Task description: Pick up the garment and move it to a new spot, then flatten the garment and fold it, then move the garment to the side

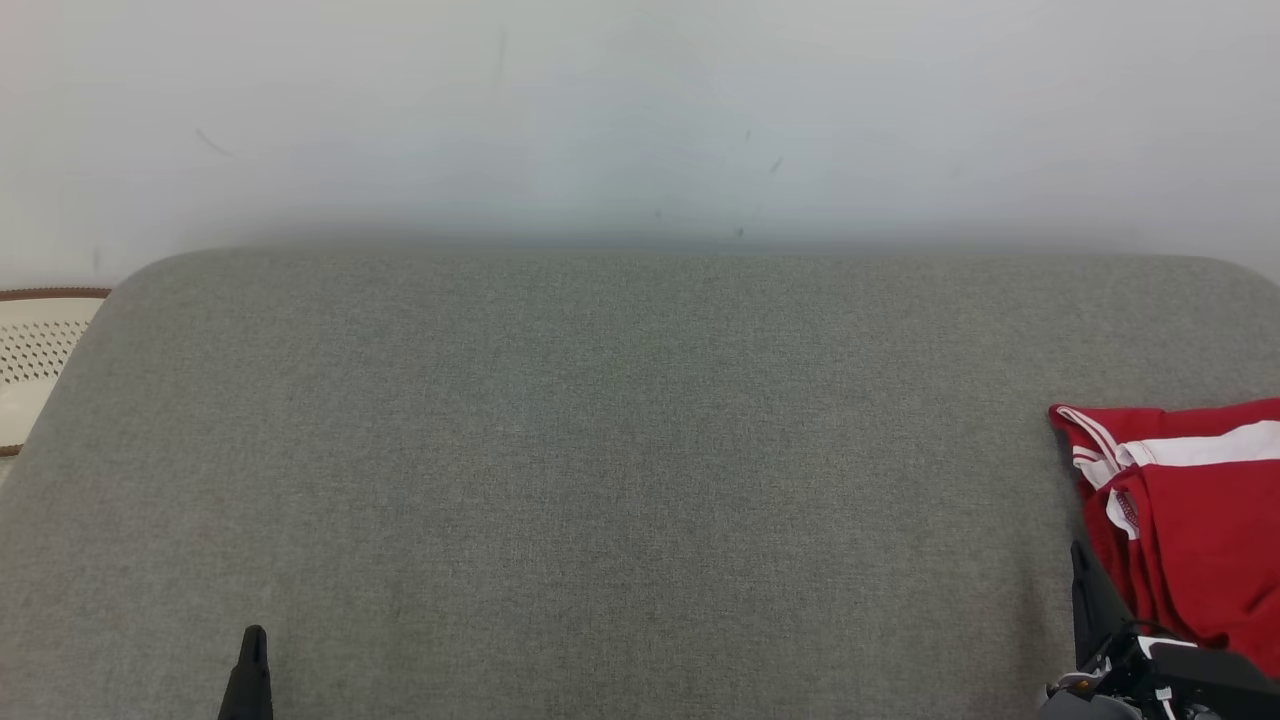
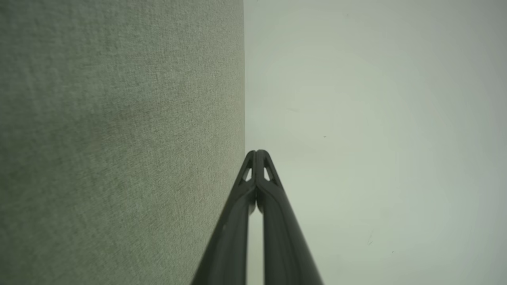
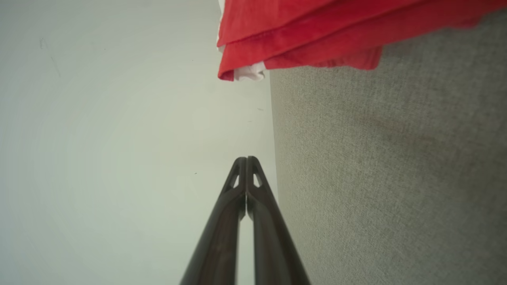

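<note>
My left gripper (image 2: 257,152) points up at the near left, long dark fingers (image 2: 277,229) pressed together on nothing; my right gripper (image 3: 246,158), likewise clenched and empty, rises just beside the garment (image 1: 1190,520). I see that garment, folded red cloth with white stripes, lying at the right edge of the grey, coarse-woven, round-cornered cushion (image 1: 600,450).

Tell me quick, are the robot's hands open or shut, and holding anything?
Left gripper: shut, holding nothing.
Right gripper: shut, holding nothing; red garment lies nearby.
</note>
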Controlling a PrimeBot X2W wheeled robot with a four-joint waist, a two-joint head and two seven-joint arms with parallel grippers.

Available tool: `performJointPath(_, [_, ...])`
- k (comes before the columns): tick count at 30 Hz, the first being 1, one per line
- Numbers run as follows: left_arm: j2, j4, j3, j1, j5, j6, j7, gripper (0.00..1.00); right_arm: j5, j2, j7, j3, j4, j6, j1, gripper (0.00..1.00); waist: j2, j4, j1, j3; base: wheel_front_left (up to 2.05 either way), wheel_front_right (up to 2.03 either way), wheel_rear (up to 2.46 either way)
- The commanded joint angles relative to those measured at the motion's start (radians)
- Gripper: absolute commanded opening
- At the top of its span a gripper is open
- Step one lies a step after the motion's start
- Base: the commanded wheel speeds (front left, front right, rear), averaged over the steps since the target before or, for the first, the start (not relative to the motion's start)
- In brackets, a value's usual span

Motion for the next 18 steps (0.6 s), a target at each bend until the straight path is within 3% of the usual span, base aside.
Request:
performJointPath(1, [0.004, -0.002, 0.001, 0.002, -0.002, -0.003, 0.003, 0.00, -0.003, 0.003, 0.001, -0.002, 0.000, 0.000, 0.003, 0.00, 0.0000, 0.000, 0.0000, 0.000, 0.00, 0.00, 0.00])
performJointPath(18, [0.004, -0.002, 0.001, 0.002, -0.002, -0.003, 0.003, 0.00, -0.003, 0.003, 0.001, -0.002, 0.000, 0.000, 0.003, 0.00, 0.0000, 0.000, 0.0000, 0.000, 0.00, 0.00, 0.00])
